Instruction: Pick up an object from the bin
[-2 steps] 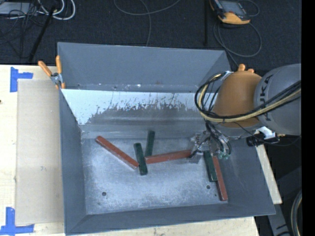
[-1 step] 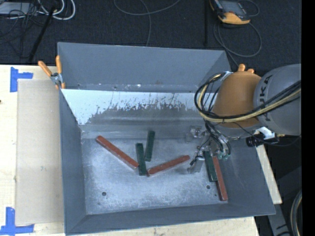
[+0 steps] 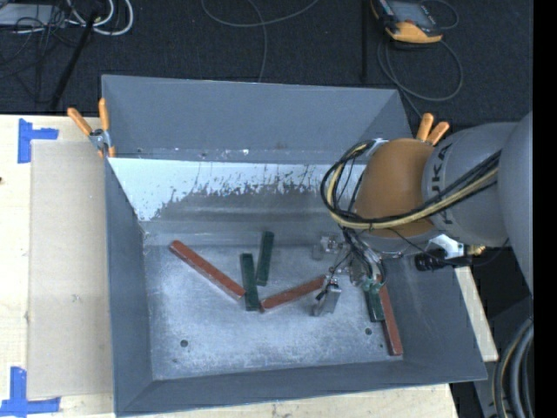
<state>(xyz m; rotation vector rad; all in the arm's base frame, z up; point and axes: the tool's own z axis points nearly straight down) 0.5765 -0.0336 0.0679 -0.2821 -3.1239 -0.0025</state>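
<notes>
The pincer is seen down low near the floor of the grey bin, hung under the orange-covered wrist. Right at its left, the end of a short red-brown stick is found; whether it's actually touched can't be told. Further left, an upper green stick and a lower green stick are laid close together. A long red-brown stick is stretched out beyond them. Just right of the pincer, a third green stick is laid against a darker red-brown stick.
</notes>
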